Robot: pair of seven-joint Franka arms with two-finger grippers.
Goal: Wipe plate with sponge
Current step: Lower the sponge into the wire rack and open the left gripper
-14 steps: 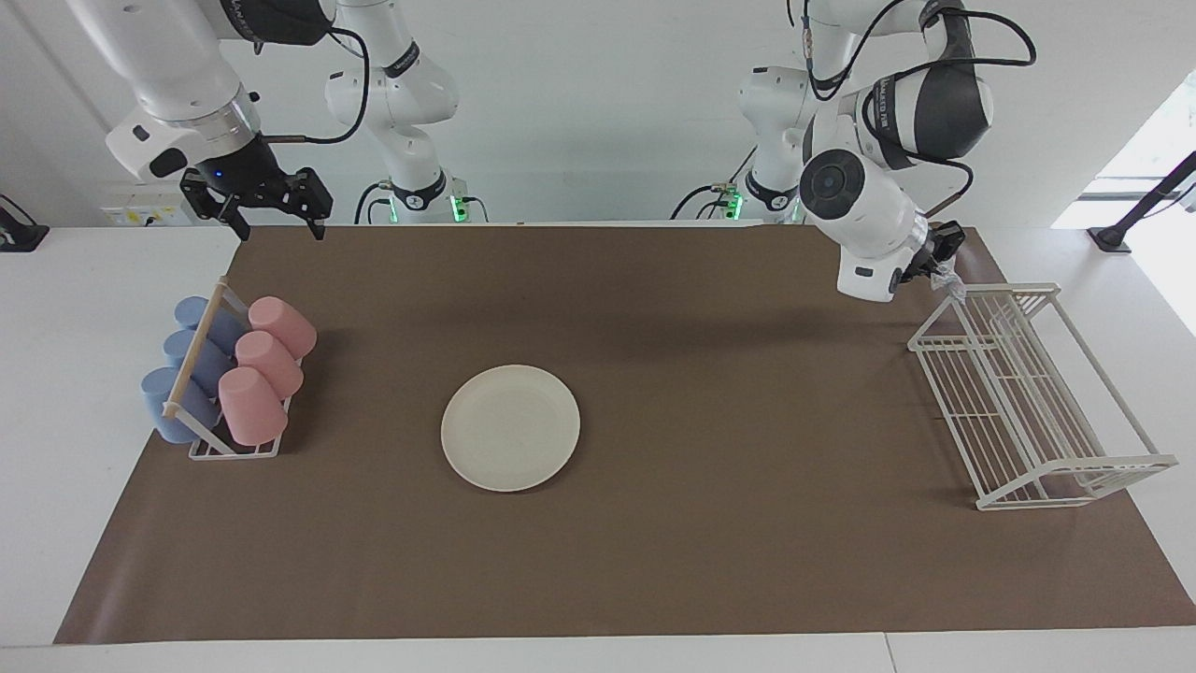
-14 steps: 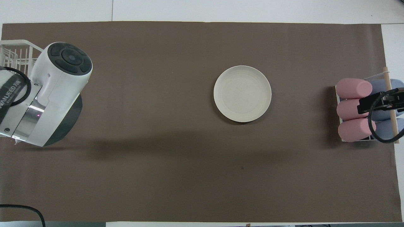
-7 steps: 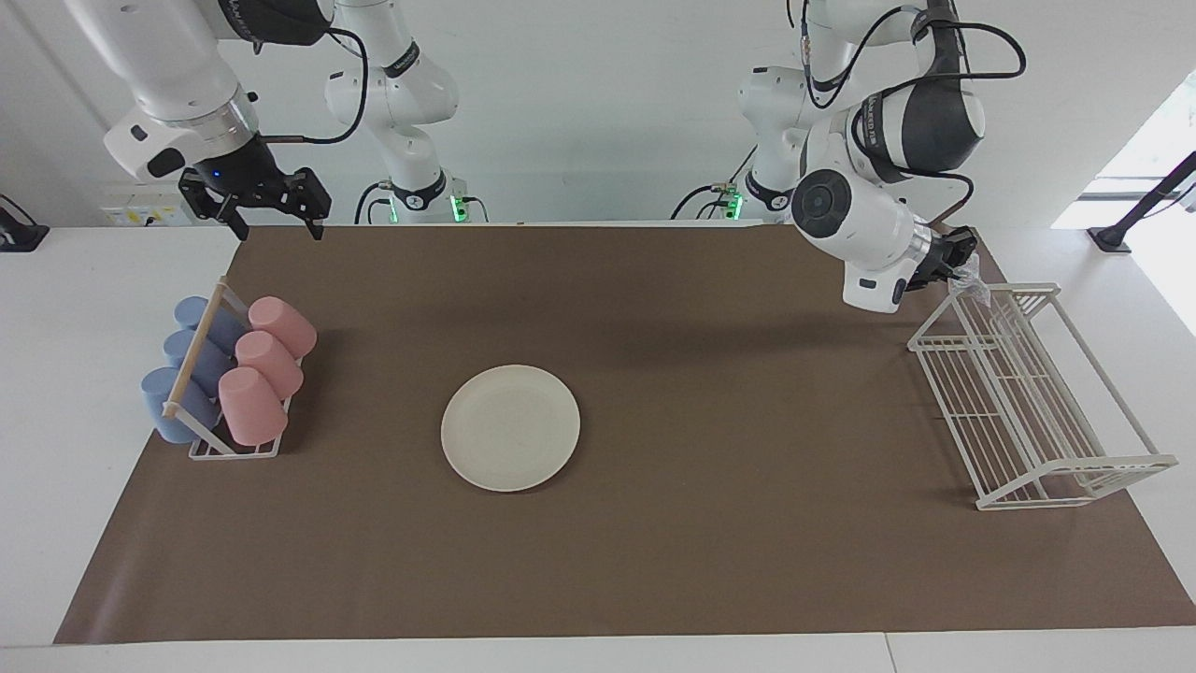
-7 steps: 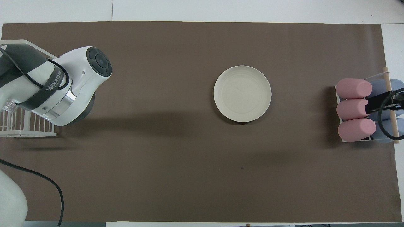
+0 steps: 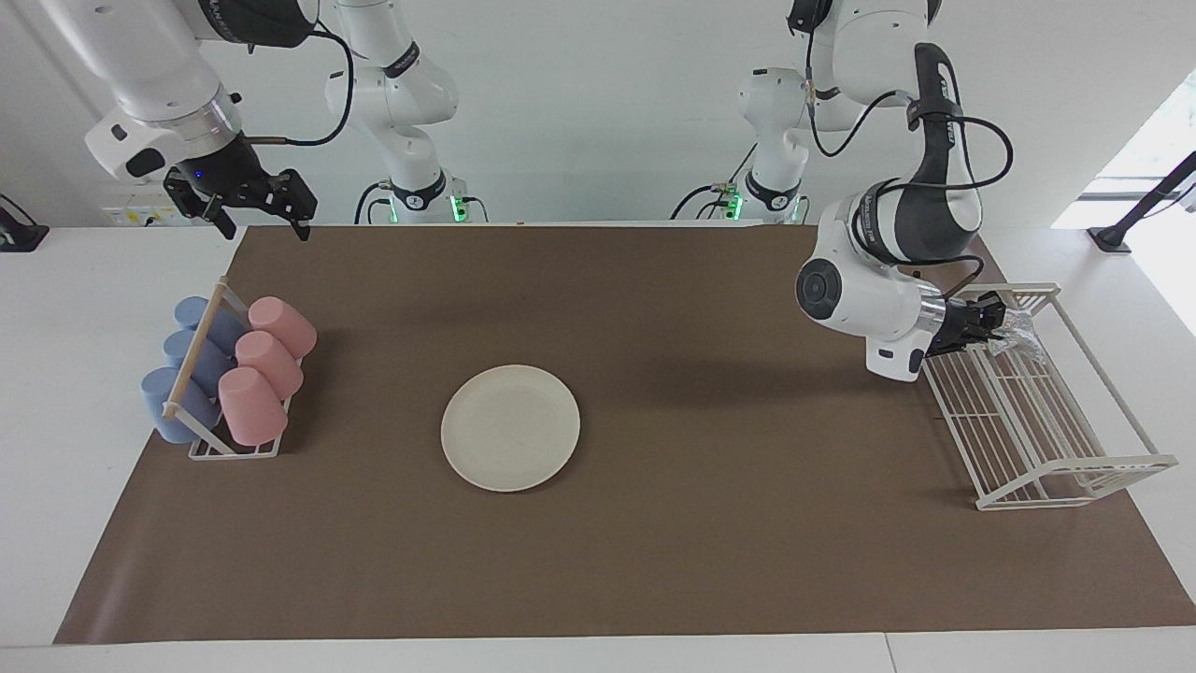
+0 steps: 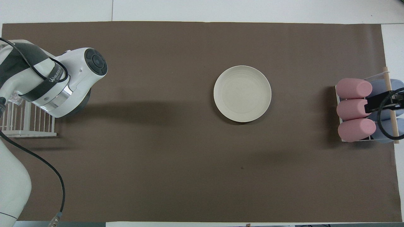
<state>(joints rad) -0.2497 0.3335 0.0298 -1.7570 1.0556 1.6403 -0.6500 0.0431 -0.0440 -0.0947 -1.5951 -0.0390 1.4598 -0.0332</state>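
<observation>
Facing view, left to right: right gripper (image 5: 254,221) hangs in the air over the edge of the brown mat (image 5: 654,561) at the right arm's end, close to the robots, jaws spread wide, holding nothing; this arm just waits. Below it on the mat sits a cup rack (image 5: 217,411) with three pink cups (image 5: 266,358) and three blue cups (image 5: 182,374) lying on their sides, pink row toward the middle of the surface, a wooden bar (image 5: 193,350) across the top. In the overhead view the right gripper (image 6: 383,104) covers part of this rack, but it is raised well above it. Next, the plate (image 5: 510,427) lies flat on the mat about mid-surface, a bit toward the right arm's end, bare, nothing touching it, well apart from both grippers; in the overhead view the plate (image 6: 242,93) sits alone with mat all round. Toward the left arm's end the left arm reaches out low and sideways, left gripper (image 5: 1000,327) with jaws clenched on the sponge (image 5: 1020,335), a small silvery crinkly pad, held over the part of the white wire rack (image 5: 1046,430) closest to the robots. Cannot tell if the sponge touches the wires. The overhead view shows only a glittery bit of the sponge (image 6: 14,97) beside the arm's wrist, over the wire rack (image 6: 28,126). Sponge well apart from the plate.
</observation>
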